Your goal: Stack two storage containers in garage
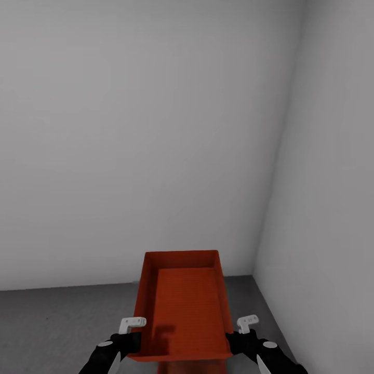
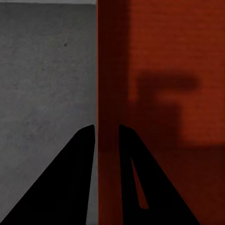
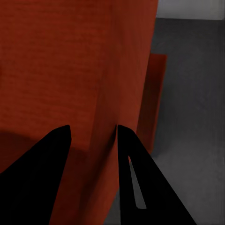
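I am in the garage corner: white back wall point(image 1: 145, 140) ahead, white side wall point(image 1: 332, 197) close on my right, dark grey speckled floor point(image 1: 57, 322) below.

Held container point(image 1: 182, 311): orange-red, open-topped, carried level between both arms in front of the trunk, its long axis pointing toward the back wall. Its far rim sits in the head view just over the line where wall meets floor.

Left pincer point(image 1: 136, 340): narrow, clamped on the container's left side wall near the near corner. In the left wrist view the two dark fingers point(image 2: 77, 178) straddle the thin wall, one outside over the floor, one inside over the container's ribbed bottom (a blocky shadow lies across that bottom).

Right pincer point(image 1: 232, 337): narrow, clamped on the right side wall opposite the left one. In the right wrist view the fingers point(image 3: 42, 168) close on the wall edge in the same way.

Second container point(image 3: 152, 103): in the right wrist view an orange-red wall shows below and beyond the held one, standing on the floor. A strip of the same colour point(image 1: 192, 366) shows under the near edge in the head view. I cannot tell whether the two touch.

Open room: bare floor to the left of the containers; on the right a narrower band of floor before the side wall.

Writing or labels: none readable on the containers, walls or pincers.
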